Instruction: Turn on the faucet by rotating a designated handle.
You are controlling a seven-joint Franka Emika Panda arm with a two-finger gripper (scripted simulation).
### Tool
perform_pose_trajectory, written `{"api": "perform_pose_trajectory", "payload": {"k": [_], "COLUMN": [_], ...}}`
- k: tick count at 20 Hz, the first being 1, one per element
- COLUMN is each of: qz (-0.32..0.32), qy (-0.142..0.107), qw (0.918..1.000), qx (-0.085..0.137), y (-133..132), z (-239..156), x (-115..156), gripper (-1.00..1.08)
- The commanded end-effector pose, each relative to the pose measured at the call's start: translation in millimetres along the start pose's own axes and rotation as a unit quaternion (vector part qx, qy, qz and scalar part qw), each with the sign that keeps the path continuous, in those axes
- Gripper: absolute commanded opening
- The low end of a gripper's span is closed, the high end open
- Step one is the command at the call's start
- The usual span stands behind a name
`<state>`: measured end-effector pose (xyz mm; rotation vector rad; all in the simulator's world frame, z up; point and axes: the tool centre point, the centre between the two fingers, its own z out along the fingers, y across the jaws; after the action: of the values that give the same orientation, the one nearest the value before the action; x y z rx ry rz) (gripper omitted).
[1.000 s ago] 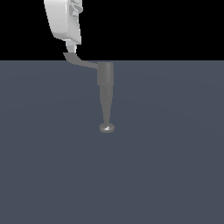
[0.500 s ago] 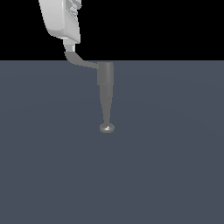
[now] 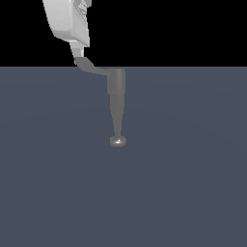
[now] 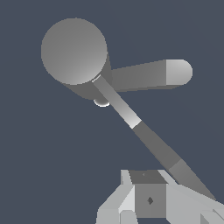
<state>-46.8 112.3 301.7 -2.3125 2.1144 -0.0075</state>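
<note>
The faucet (image 3: pixel 116 87) is a dull-grey cylinder tapering down a thin stem to a shiny disc (image 3: pixel 117 141). The handle (image 3: pixel 91 67) is a thin bent lever sticking out to the exterior view's left. My white gripper (image 3: pixel 78 52) hangs from above, its fingertips touching the lever's flared tip. In the wrist view the faucet (image 4: pixel 73 50) shows end-on as a round cap. The handle (image 4: pixel 151 138) runs from it to beside my gripper (image 4: pixel 146 194), passing along one finger, not between them. The fingers look closed together and hold nothing.
A second, thicker grey arm (image 4: pixel 148 75) with a pale rounded end sticks out of the faucet body in the wrist view. A flat dark blue-grey floor (image 3: pixel 183 183) surrounds the faucet.
My gripper has shifted slightly to the exterior view's left and tilted. The handle's tip has swung a little to the exterior view's right and now looks steeper. The faucet body has not moved.
</note>
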Motion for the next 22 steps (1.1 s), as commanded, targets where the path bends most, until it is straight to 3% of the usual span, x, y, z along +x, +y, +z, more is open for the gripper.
{"api": "perform_pose_trajectory", "payload": {"k": [1, 17, 19, 22], "qz": [0.004, 0.004, 0.000, 0.000], "qy": [0.001, 0.001, 0.001, 0.001], "qw": [1.0000, 1.0000, 1.0000, 1.0000], "qx": [-0.002, -0.005, -0.001, -0.002], "y": [8, 54, 50, 50], "z": [1, 1, 0, 0], "x": [12, 56, 49, 68], "gripper": [-1.00, -1.00, -1.00, -1.00]}}
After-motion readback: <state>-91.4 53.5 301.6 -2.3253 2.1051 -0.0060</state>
